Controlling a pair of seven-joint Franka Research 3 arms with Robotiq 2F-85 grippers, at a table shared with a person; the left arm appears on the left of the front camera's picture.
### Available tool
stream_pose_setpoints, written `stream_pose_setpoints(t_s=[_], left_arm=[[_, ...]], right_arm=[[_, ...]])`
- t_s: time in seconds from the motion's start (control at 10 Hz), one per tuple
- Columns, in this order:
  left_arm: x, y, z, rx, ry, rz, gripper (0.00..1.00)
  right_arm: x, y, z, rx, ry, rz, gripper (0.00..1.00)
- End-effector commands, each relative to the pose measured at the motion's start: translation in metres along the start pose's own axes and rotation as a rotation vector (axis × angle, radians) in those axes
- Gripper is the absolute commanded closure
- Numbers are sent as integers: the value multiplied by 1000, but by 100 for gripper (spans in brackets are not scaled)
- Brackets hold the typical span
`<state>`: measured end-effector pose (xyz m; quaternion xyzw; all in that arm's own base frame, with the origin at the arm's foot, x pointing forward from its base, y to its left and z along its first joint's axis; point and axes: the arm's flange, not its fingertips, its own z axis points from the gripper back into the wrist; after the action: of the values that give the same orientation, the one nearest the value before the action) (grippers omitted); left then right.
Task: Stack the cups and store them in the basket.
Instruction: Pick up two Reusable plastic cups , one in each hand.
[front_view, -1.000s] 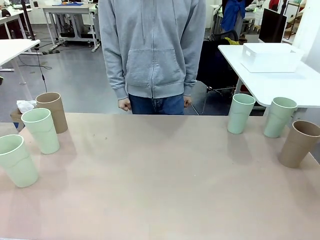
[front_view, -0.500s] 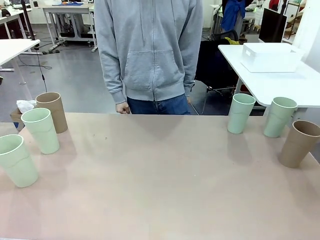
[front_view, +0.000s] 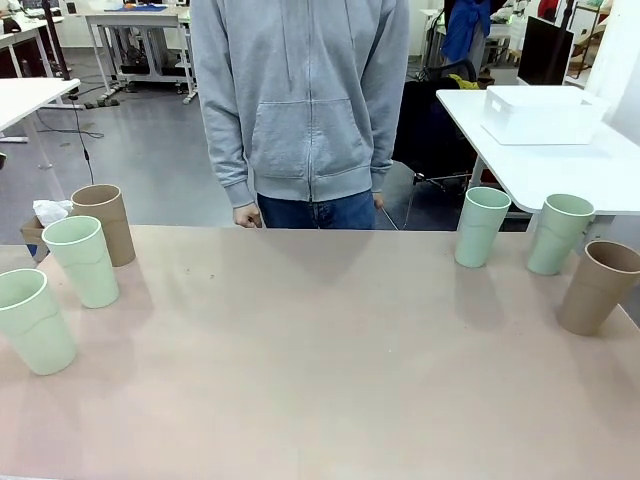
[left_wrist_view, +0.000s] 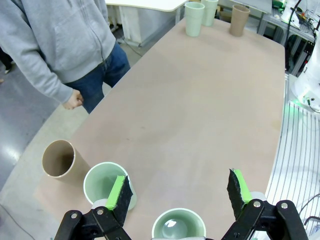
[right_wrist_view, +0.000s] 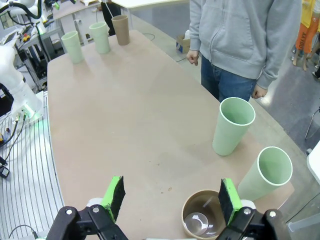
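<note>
Open tabletop between flanking cups

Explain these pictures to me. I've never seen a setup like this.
This is a two-armed robot at a table. The front picture looks across it from the robot's side at a person standing opposite. The other two pictures come from cameras on the robot's wrists, each looking down past its own gripper. Six cups stand on the table, three at each end. Four are green and two are brown, and none are stacked. The left gripper and right gripper are both open and hold nothing. A white basket sits on a white table behind.
</note>
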<state>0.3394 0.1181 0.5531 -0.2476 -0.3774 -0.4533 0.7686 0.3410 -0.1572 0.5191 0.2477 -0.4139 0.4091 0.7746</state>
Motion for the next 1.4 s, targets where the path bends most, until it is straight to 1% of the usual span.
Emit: stream_pose_setpoints(t_s=[0.0, 0.2, 0.3, 0.4, 0.5, 0.6, 0.7, 0.8, 0.9, 1.0, 1.1, 1.2, 1.3], left_arm=[[1, 0, 1, -7, -6, -18, 0], [1, 0, 1, -7, -6, -18, 0], [0, 0, 0, 0, 0, 0, 0], [4, 19, 9, -35, -3, 21, 0], [0, 38, 19, -68, -23, 27, 0], [-6, 58, 32, -112, -54, 25, 0], [-13, 75, 43, -148, -79, 12, 0], [-28, 87, 54, -181, -115, 0, 0], [-45, 99, 63, -223, -156, -18, 0], [-69, 112, 73, -246, -192, -38, 0], [-94, 117, 80, -260, -234, -57, 0], [-117, 118, 84, -259, -278, -90, 0], [-137, 115, 83, -273, -318, -117, 0]], right_arm=[[1, -3, -1, 1, -25, 26, 0], [1, -3, -1, 1, -25, 26, 0], [0, 0, 0, 0, 0, 0, 0], [11, -29, 7, 31, 7, -42, 0], [15, -63, 8, 67, -13, -74, 0], [12, -100, 12, 152, -52, -75, 0], [2, -130, 14, 218, -97, -85, 0], [-16, -156, 13, 282, -131, -95, 0], [-36, -180, 16, 310, -169, -83, 0], [-61, -201, 21, 364, -223, -79, 0], [-82, -214, 25, 417, -275, -67, 0], [-103, -222, 31, 432, -316, -53, 0], [-122, -222, 37, 439, -354, -39, 0]])
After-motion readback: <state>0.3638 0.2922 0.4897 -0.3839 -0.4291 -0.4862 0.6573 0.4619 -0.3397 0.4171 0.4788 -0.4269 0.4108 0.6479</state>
